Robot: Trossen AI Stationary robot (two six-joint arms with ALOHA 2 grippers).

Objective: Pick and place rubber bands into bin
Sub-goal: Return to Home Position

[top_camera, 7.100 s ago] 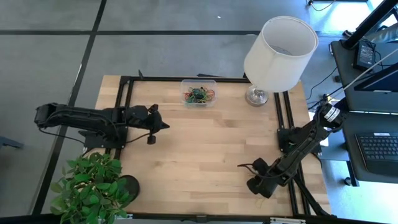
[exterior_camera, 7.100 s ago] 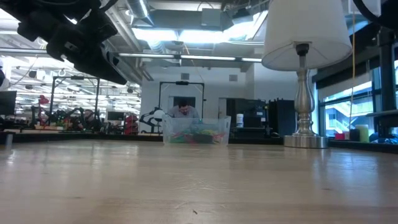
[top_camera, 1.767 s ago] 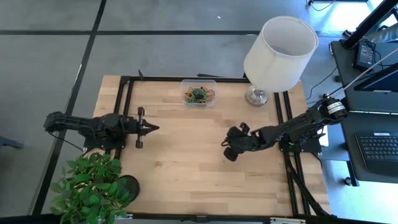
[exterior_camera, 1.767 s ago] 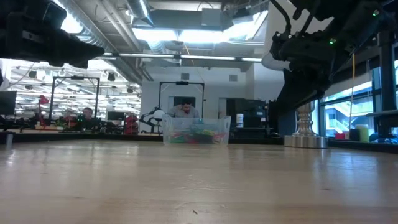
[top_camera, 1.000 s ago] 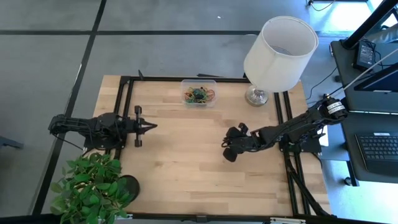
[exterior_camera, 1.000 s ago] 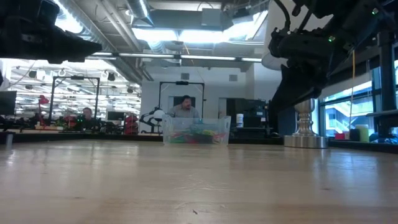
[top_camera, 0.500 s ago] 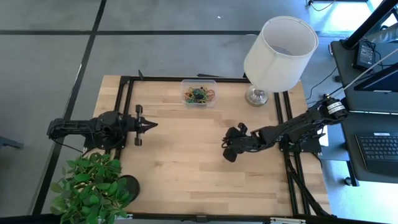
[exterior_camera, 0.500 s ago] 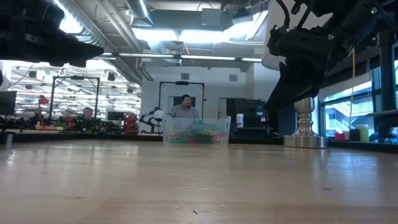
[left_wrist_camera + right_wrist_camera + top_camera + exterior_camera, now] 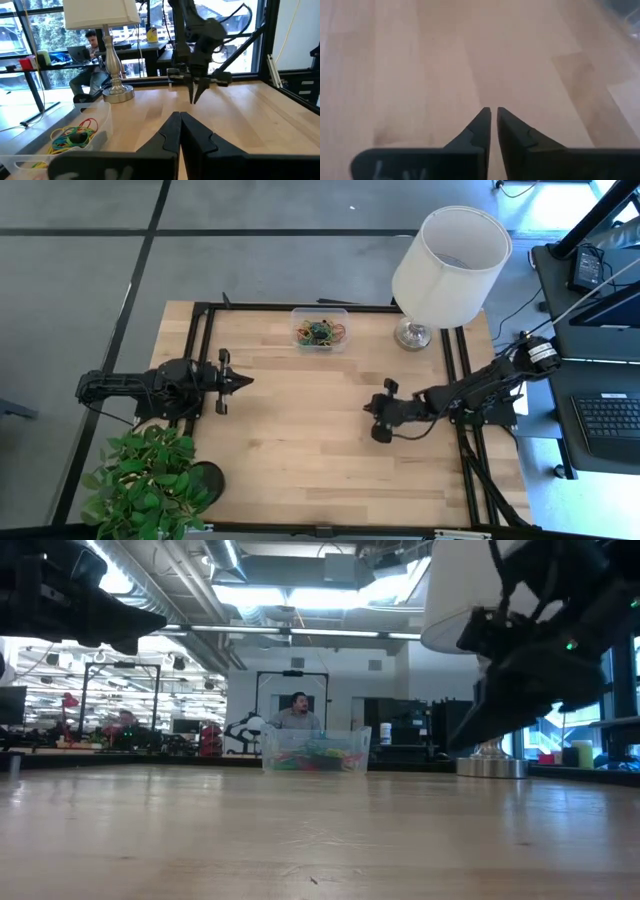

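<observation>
The clear bin [image 9: 320, 330] stands at the table's far edge, near the middle, and coloured rubber bands [image 9: 321, 332] lie inside it; the left wrist view also shows the bin [image 9: 100, 112] and the rubber bands [image 9: 75, 135]. My left gripper [image 9: 245, 380] hovers shut and level over the table's left part, pointing right. My right gripper [image 9: 370, 409] hangs over the bare wood right of centre, slanting down. Its fingers [image 9: 482, 122] are shut with only a hairline slit and nothing shows between them.
A white-shaded lamp [image 9: 450, 265] stands at the far right corner on its metal base [image 9: 412, 333]. A potted plant [image 9: 150, 480] sits at the near left corner. A black frame [image 9: 205, 360] borders the table. A person [image 9: 297, 712] sits in the room beyond the bin.
My right gripper has risen a little and swung well inward toward the centre and the far side, its wrist rolling as it went. The bin and the rubber bands have kept still.
</observation>
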